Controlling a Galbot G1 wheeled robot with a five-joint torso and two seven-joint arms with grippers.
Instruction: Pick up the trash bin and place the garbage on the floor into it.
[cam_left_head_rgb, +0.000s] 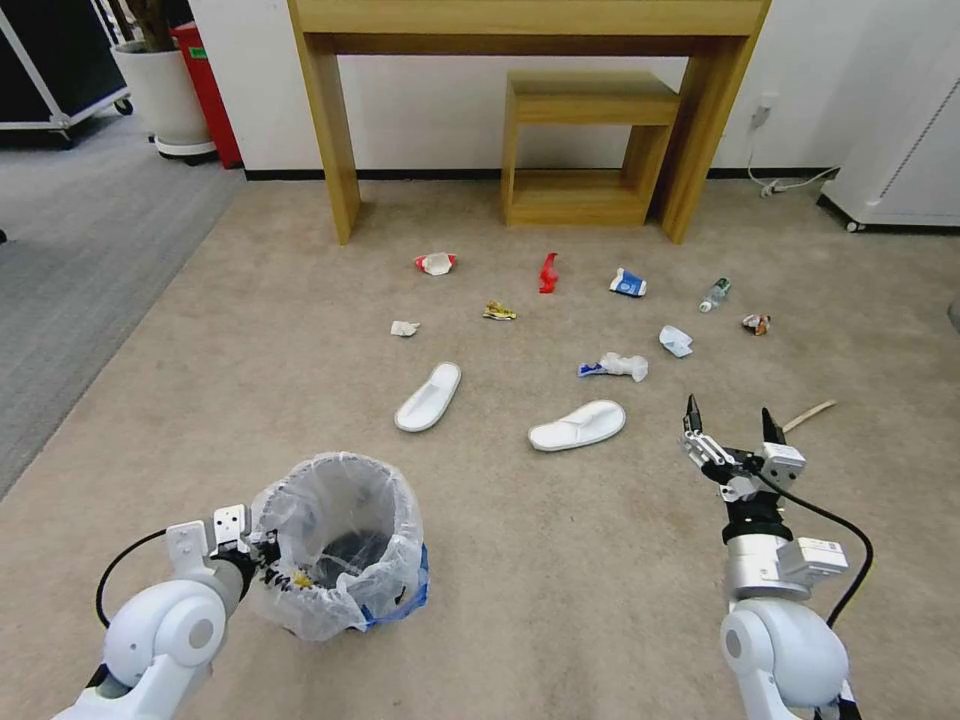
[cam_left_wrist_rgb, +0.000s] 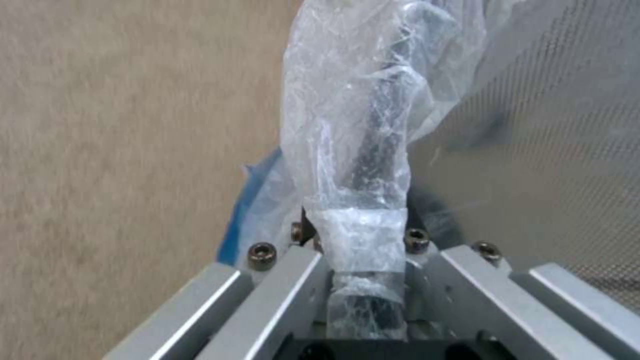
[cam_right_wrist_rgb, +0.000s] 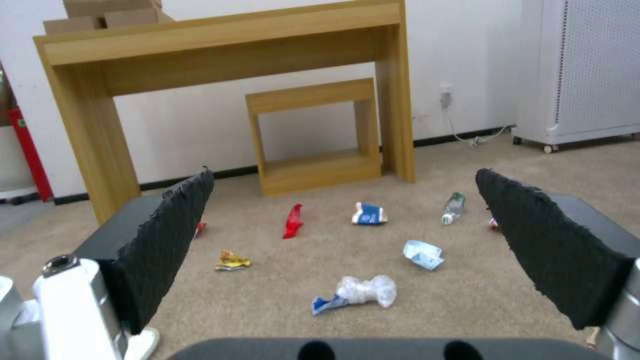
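Down at the near left, the left gripper (cam_left_head_rgb: 262, 556) is clamped on the bag-covered rim of the small round trash bin lined with crinkly translucent white plastic (cam_left_head_rgb: 340, 540), which stands upright, mouth up (its base hidden). Two white slippers (cam_left_head_rgb: 429, 396) (cam_left_head_rgb: 577, 425) lie on the beige carpet floor (cam_left_head_rgb: 560, 580); one's long axis points away, the other's lies nearly crosswise. Beyond them small litter is scattered, while the right gripper (cam_left_head_rgb: 728, 420) hovers with jaws spread wide, holding nothing.
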